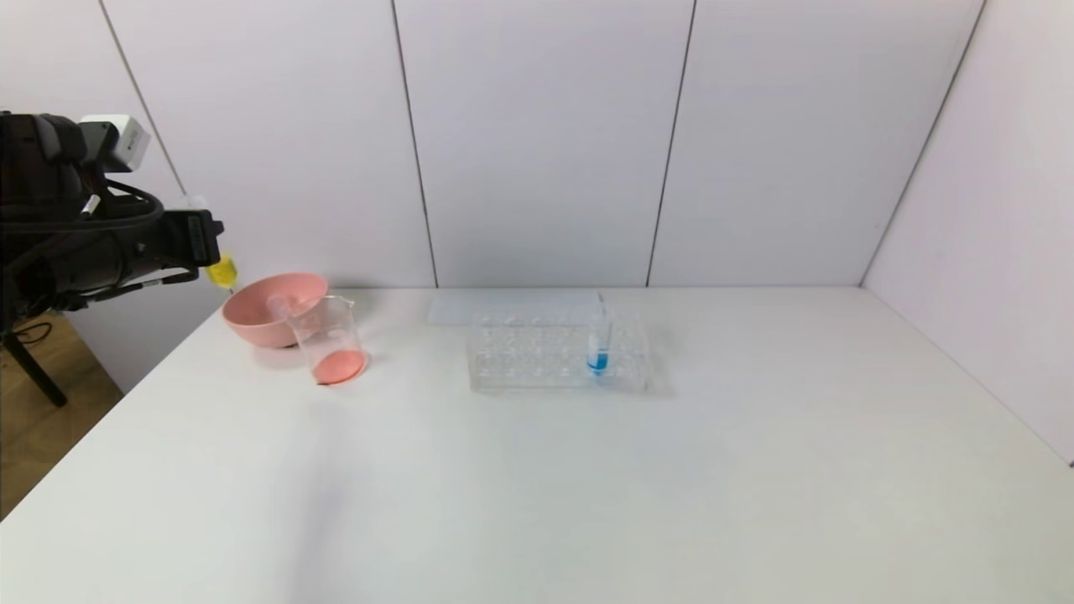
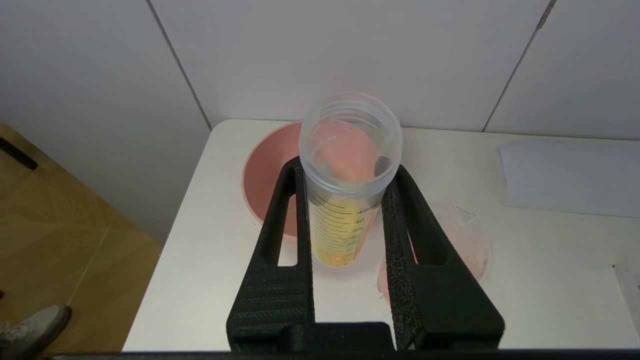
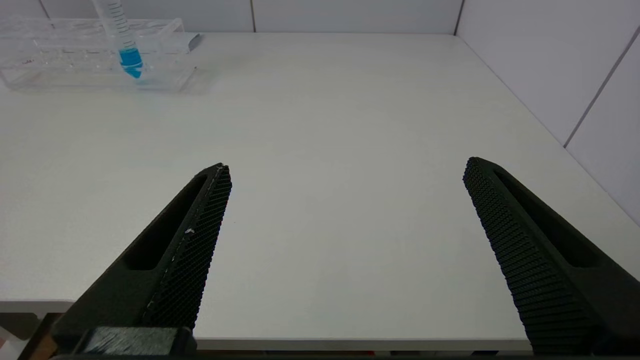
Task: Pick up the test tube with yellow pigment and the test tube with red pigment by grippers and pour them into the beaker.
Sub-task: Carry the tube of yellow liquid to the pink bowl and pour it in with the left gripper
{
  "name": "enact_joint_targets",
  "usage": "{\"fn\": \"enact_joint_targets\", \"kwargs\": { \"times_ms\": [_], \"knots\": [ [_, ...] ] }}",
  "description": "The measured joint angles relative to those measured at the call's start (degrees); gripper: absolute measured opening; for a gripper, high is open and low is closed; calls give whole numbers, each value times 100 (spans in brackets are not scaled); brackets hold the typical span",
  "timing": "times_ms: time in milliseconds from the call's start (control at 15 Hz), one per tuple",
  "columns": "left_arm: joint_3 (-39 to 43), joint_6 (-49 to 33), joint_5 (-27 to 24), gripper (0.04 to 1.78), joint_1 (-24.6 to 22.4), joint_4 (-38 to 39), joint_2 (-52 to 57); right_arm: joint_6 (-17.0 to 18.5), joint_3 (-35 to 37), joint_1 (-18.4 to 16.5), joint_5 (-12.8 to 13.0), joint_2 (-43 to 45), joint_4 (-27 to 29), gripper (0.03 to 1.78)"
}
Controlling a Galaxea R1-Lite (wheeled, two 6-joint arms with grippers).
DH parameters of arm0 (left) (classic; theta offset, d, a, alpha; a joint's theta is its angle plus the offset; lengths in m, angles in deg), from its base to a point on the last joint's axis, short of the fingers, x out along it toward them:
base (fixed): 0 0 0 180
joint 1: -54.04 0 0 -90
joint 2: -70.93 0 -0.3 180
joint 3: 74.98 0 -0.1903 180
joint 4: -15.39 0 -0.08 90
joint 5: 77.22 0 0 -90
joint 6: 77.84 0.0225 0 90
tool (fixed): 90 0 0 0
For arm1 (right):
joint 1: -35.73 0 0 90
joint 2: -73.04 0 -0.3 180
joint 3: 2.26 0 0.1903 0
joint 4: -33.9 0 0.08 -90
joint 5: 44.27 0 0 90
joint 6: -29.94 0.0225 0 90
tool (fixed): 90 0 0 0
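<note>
The left gripper (image 2: 350, 185) was pinching the test tube with yellow pigment (image 2: 345, 200), held upright in the air with its yellow tip down. Below and just past the fingertips sat the pink bowl (image 1: 268, 306), with the beaker (image 1: 330, 340) touching the bowl's near side on the table (image 1: 537, 486). The beaker already held a reddish layer at its bottom, so the red pour looked done; a pale shape in the bowl might have been the spent test tube with red pigment, though that could not be confirmed. The yellow tube was still full, so its pour remained. The right gripper (image 3: 345, 172) hung spread wide and empty, well apart from the rack (image 3: 95, 55) and its blue tube (image 3: 127, 50).
</note>
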Motion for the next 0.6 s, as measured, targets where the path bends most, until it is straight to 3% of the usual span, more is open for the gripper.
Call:
{"fn": "enact_joint_targets", "kwargs": {
  "times_ms": [600],
  "knots": [
    [17,69,-178,43,-105,56,-251,2,0,0,0,0,0,170]
  ]
}}
